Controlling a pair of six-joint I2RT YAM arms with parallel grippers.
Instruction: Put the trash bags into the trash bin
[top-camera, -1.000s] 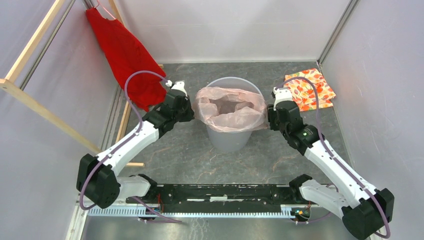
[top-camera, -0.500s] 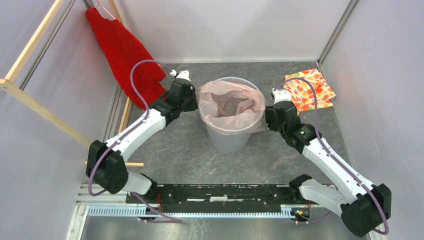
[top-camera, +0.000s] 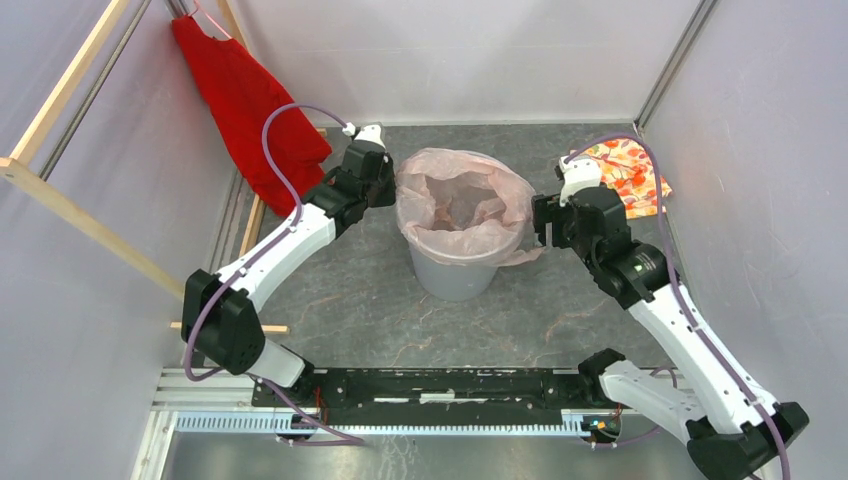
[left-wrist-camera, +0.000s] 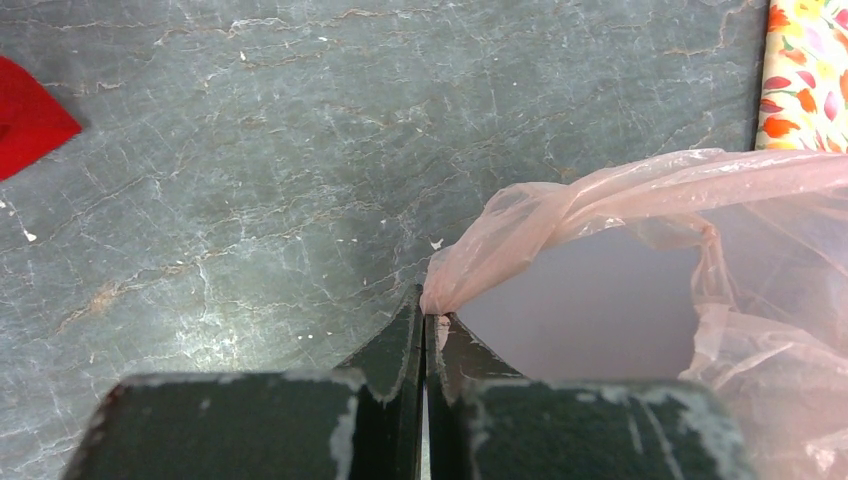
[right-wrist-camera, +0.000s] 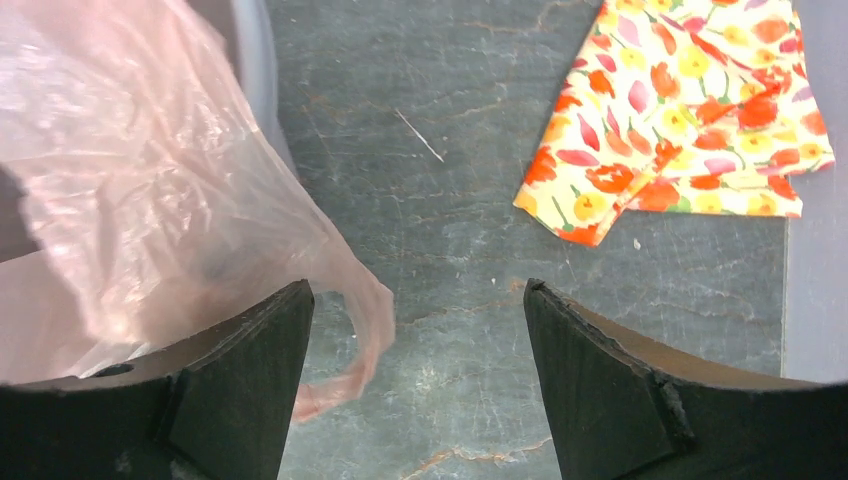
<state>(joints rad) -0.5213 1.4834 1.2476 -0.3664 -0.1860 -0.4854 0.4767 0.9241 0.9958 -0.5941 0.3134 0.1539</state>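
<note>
- Left wrist view: left gripper (left-wrist-camera: 425, 318) is pinched tight on a corner of the trash bag (left-wrist-camera: 640, 200).
- Right wrist view: right gripper (right-wrist-camera: 415, 300) is spread wide and grips nothing; the bag's loose edge hangs beside one finger.
- Top view: the bag is draped over the rim of the trash bin (top-camera: 455, 278).

trash bag (top-camera: 460, 205): thin translucent pink plastic film, crinkled, glossy.
trash bin (top-camera: 455, 280): smooth light grey plastic, matt.
worktop (top-camera: 380, 320): dark grey, stone-like veining, scratched, slight sheen.
floral cloth (right-wrist-camera: 680, 110): printed woven cloth, matt.
red garment (top-camera: 245, 100): soft cloth, matt.
frame (top-camera: 100, 236): bare pale wood.
right gripper (right-wrist-camera: 415, 290): matt black, edges chipped, rough.
</note>
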